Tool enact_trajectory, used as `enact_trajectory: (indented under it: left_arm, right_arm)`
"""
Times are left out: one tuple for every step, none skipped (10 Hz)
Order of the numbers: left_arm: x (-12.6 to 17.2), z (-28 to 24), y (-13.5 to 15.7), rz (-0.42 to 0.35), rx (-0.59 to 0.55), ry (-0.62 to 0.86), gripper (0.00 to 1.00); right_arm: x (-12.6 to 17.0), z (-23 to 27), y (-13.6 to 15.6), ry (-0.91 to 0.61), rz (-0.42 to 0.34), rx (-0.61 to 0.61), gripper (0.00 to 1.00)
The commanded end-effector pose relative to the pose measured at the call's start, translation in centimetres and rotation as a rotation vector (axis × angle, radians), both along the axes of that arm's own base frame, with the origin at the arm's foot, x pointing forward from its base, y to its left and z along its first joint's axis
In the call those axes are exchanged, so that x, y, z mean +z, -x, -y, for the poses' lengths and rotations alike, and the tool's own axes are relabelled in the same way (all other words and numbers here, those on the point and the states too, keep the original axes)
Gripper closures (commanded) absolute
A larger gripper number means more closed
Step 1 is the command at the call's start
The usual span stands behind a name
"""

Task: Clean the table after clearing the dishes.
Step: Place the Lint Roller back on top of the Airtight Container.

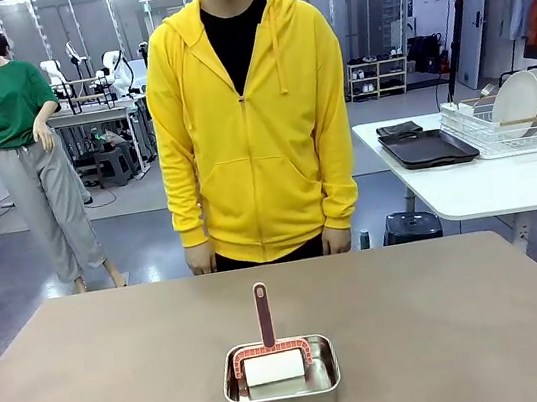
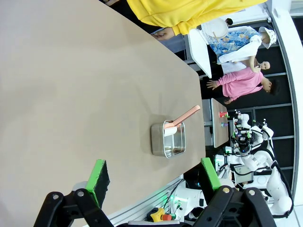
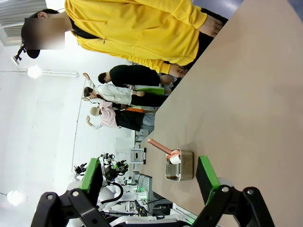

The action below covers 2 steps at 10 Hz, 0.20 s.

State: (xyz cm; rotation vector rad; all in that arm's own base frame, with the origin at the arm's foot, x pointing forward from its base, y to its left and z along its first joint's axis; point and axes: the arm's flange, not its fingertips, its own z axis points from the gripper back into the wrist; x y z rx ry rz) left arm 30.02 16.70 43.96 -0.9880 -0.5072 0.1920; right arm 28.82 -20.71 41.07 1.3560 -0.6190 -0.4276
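A large taupe-brown desk (image 1: 104, 387) stretches from the near edge toward a person in a yellow hooded jacket (image 1: 252, 123) standing at its far side, arms hanging straight down, both hands resting loosely just above the far edge. The top is smooth and matte.

Near the front middle of the desk sits a small rectangular steel pan (image 1: 281, 379). Inside it lies a cleaning roller (image 1: 271, 362) with a white roll, a reddish frame, and a long reddish-brown handle that rises out of the pan and leans toward the person.

In the left wrist view, the left gripper (image 2: 154, 182) hovers above the near edge of the desk, its two green-padded fingers (image 2: 98, 177) spread wide apart and holding nothing. The pan lies ahead of it, between the fingers' line of sight, well apart from them.

In the right wrist view, the right gripper (image 3: 149, 182) hangs above the desk's near side, its fingers also spread wide with nothing between them. The pan and roller sit ahead of it, not touched.

Behind the person to the right stands a white table (image 1: 469, 186) carrying a wire dish rack (image 1: 510, 124) with white plates (image 1: 519, 103) standing upright in it, and dark trays (image 1: 427, 147) lying flat beside the rack.
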Motion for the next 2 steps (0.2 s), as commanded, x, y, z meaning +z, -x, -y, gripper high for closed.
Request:
enact_trajectory:
  left_arm:
    - [0.29, -0.10, 0.15, 0.003, 0.006, 0.020, 0.03]
    - [0.29, -0.10, 0.15, 0.003, 0.006, 0.020, 0.03]
  right_arm:
    - [0.31, -0.29, 0.31, -0.009, 0.005, -0.003, 0.00]
    - [0.31, -0.29, 0.31, -0.009, 0.005, -0.003, 0.00]
